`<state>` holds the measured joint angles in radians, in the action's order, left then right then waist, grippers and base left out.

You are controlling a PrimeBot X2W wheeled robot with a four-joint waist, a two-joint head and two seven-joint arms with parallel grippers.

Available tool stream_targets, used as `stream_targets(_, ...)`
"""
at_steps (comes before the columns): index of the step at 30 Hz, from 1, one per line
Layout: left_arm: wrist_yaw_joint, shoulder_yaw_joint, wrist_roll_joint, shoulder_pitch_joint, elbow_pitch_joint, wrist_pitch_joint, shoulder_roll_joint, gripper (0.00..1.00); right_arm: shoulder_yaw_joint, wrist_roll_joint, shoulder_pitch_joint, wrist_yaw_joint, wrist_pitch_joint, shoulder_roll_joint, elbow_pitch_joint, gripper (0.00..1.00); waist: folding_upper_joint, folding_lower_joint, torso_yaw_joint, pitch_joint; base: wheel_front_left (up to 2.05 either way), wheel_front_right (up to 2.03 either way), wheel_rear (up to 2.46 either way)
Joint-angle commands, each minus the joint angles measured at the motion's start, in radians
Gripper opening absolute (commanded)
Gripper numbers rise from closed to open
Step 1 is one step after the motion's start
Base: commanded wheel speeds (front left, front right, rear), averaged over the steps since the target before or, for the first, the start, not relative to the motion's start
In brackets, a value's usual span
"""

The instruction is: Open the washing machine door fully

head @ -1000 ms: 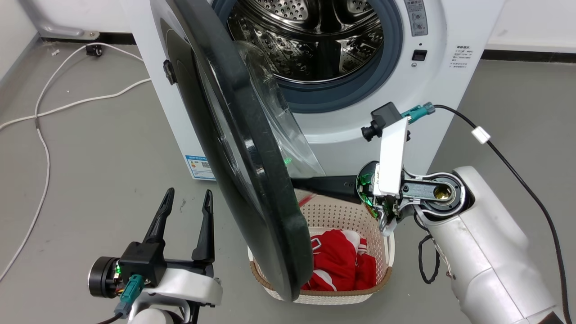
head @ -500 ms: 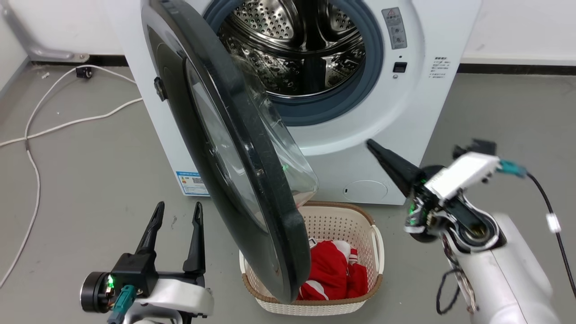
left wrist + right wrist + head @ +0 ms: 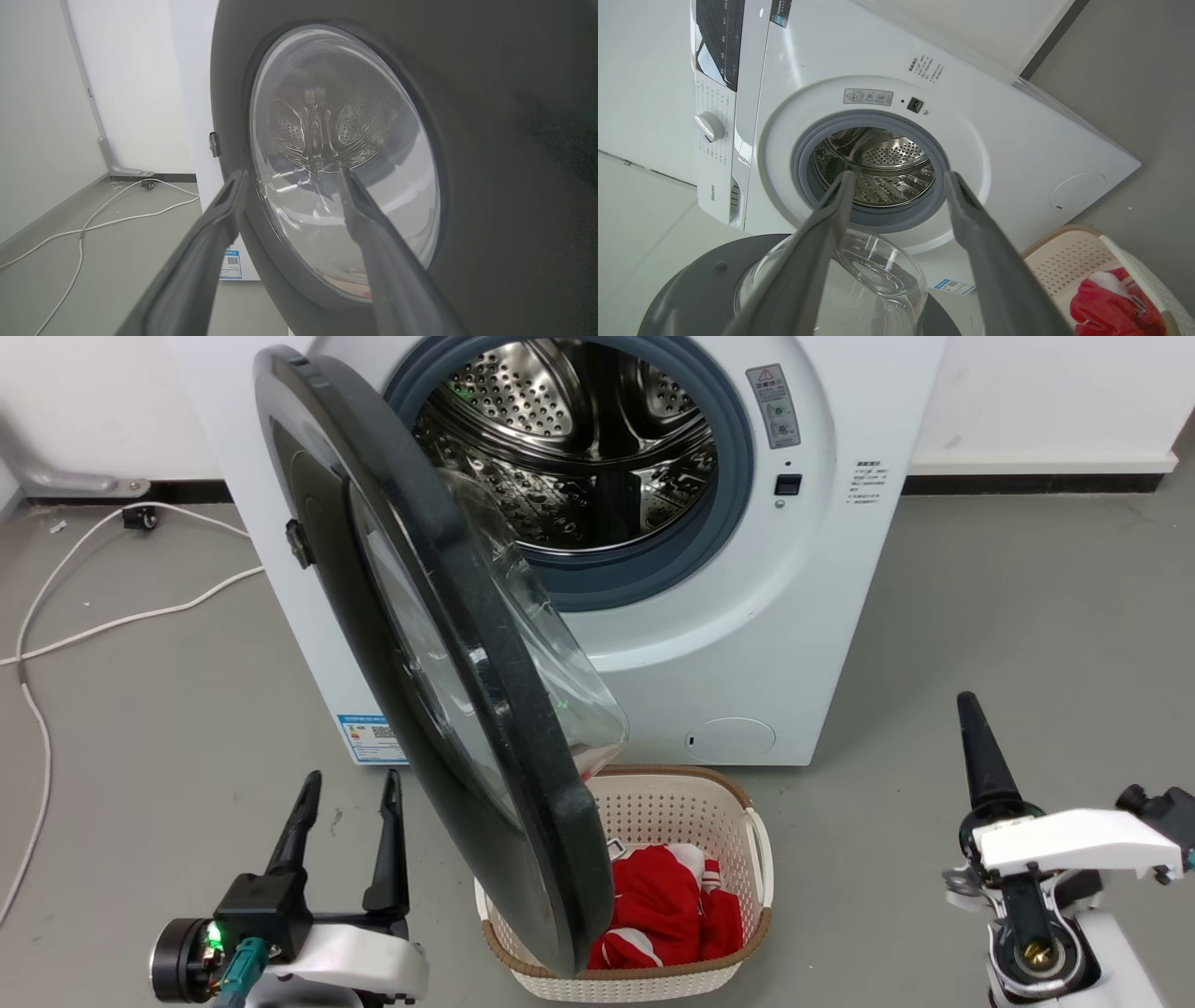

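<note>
Standing at: the door [image 3: 467, 691] is swung out about halfway, hinged on the left side of the washing machine [image 3: 803, 616], with its lower edge hanging over the basket [image 3: 691, 793] of red clothes [image 3: 667, 905].
Drum: the drum [image 3: 569, 457] is in plain sight past the door's glass bowl, so the latch is clearly free.
Left gripper: the left gripper [image 3: 353, 784] is low on the outer side of the door, near it but not touching; its fingers are spread wide and hold nothing, and the left wrist view looks straight at the outer glass.
Right gripper: the right gripper [image 3: 967, 709] is well apart from the door, over the floor [image 3: 1027, 616] to the right of the basket, fingers parted and empty (the right wrist view shows the gap between them plainly).
Step in hand: as I read it, this is between contacts, with the door only part open and neither arm on it.
Next move: one arm has to meet the door again, most likely a push on the inner face or a pull at the rim, swinging it further to the left.
Watch for: the left gripper looks to stand in the door's path and may need to clear out first.
</note>
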<state>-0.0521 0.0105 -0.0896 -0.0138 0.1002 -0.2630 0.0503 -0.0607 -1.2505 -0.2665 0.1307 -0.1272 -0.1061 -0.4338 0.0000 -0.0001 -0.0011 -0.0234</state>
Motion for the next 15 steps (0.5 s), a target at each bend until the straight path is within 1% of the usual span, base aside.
stream_targets(1,0.005,-0.008,0.005,0.009,0.000,-0.002,0.000,1.00,-0.011,0.057,0.020,0.000,-0.039,-0.015,0.009,1.00,0.0000,0.0001,-0.005,-0.001,0.00,0.00,0.00)
stream_targets(3,0.006,-0.015,0.006,0.010,-0.002,-0.002,0.000,1.00,-0.025,0.183,0.034,0.000,-0.094,-0.040,0.020,1.00,0.0000,0.0001,-0.009,-0.001,0.00,0.00,0.00)
stream_targets(6,0.004,-0.022,0.009,0.013,-0.005,-0.002,0.000,1.00,-0.007,0.392,0.051,0.000,-0.129,-0.063,0.047,1.00,0.0000,0.0001,-0.014,-0.003,0.00,0.00,0.00)
stream_targets(8,0.003,-0.024,0.013,0.013,-0.007,-0.002,0.000,1.00,0.016,0.571,0.068,0.000,-0.135,-0.072,0.080,1.00,0.0000,0.0001,-0.016,-0.002,0.00,0.00,0.00)
stream_targets(9,0.002,-0.025,0.014,0.013,-0.009,-0.002,0.000,1.00,0.032,0.662,0.076,0.000,-0.137,-0.066,0.108,1.00,0.0000,0.0001,-0.017,-0.001,0.00,0.00,0.00)
stream_targets(13,0.000,-0.030,0.015,0.010,-0.011,-0.002,0.000,1.00,0.100,0.992,0.132,0.000,-0.137,-0.002,0.251,1.00,0.0000,0.0001,-0.018,0.005,0.00,0.00,0.00)
stream_targets(15,-0.001,-0.030,0.016,0.008,-0.011,-0.002,0.000,1.00,0.118,1.094,0.167,-0.001,-0.137,0.024,0.303,1.00,0.0000,0.0001,-0.018,0.007,0.00,0.00,0.00)
